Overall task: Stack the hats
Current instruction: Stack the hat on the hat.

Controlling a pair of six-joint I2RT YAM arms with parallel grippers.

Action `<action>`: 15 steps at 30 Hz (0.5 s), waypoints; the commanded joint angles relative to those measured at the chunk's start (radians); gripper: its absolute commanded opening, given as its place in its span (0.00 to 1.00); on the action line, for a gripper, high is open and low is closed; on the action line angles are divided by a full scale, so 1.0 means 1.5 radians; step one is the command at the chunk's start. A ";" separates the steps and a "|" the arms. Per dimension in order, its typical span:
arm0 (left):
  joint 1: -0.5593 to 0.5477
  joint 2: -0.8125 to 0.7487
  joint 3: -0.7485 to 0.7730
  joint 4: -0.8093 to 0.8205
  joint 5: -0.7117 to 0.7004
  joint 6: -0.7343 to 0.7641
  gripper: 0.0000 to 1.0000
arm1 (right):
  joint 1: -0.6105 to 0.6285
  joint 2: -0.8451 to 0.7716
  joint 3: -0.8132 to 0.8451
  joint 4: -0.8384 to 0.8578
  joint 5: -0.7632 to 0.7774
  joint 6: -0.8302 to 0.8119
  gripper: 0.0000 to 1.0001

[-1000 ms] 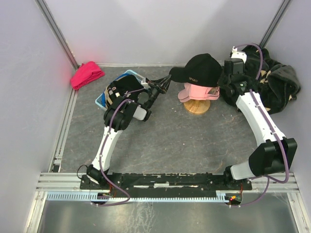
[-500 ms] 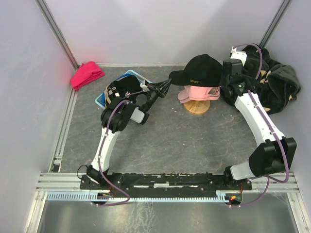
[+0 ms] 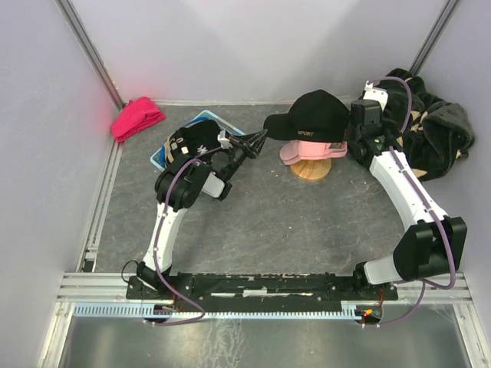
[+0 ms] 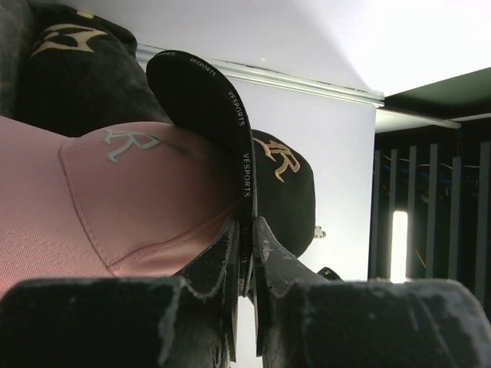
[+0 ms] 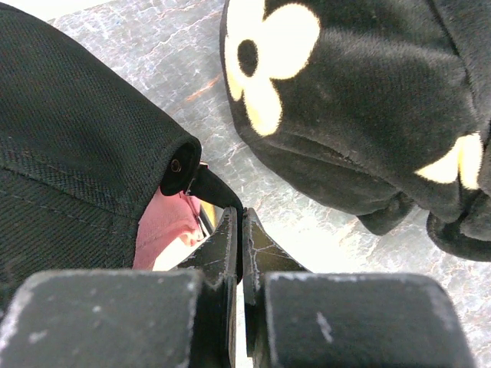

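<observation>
The left jaws pinch the brim of the black cap (image 3: 322, 111), the right jaws pinch its rear strap, holding it over the pink cap (image 3: 305, 150).

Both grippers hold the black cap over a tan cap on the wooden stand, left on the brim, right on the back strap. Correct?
Not tan: the top external view shows a pink cap under the black cap on the wooden stand. The left gripper does pinch the brim, the right gripper the back strap.
</observation>
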 commanded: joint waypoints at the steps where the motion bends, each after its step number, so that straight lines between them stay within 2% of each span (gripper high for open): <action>1: 0.063 0.025 -0.062 0.127 -0.092 -0.012 0.03 | -0.042 -0.027 -0.015 -0.035 0.067 -0.010 0.02; 15: 0.056 0.005 -0.139 0.124 -0.076 0.015 0.03 | -0.061 -0.012 -0.043 -0.035 -0.021 0.023 0.03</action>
